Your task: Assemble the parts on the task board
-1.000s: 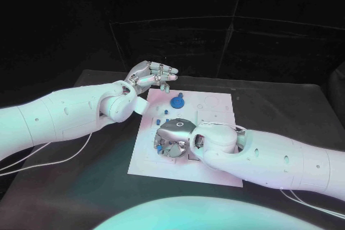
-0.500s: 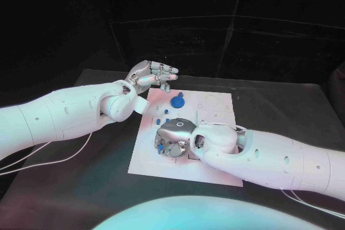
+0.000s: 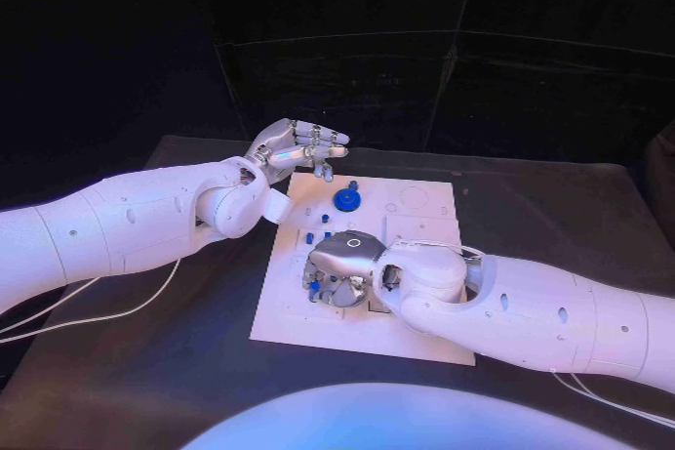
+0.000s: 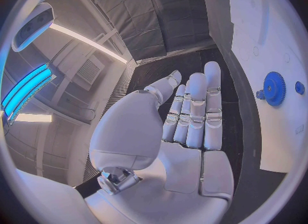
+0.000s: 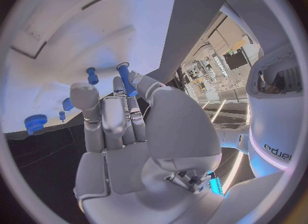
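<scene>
Mid-insertion, by the look of it: right hand (image 3: 342, 267) low over the task board (image 3: 422, 343), pinching a blue peg (image 5: 126, 79) in its fingertips; left hand (image 3: 293, 146) empty, fingers loosely apart, beyond the board's far corner; next, probably lining the peg upright over its hole.

I see the flat black table (image 3: 169, 372) spread under everything, its matte top reaching to the dark folded backdrop curtain (image 3: 464, 69) behind it. Thin white cables (image 3: 105, 308) trail across the table's left side, and another white cable (image 3: 598, 389) loops at its right.
</scene>
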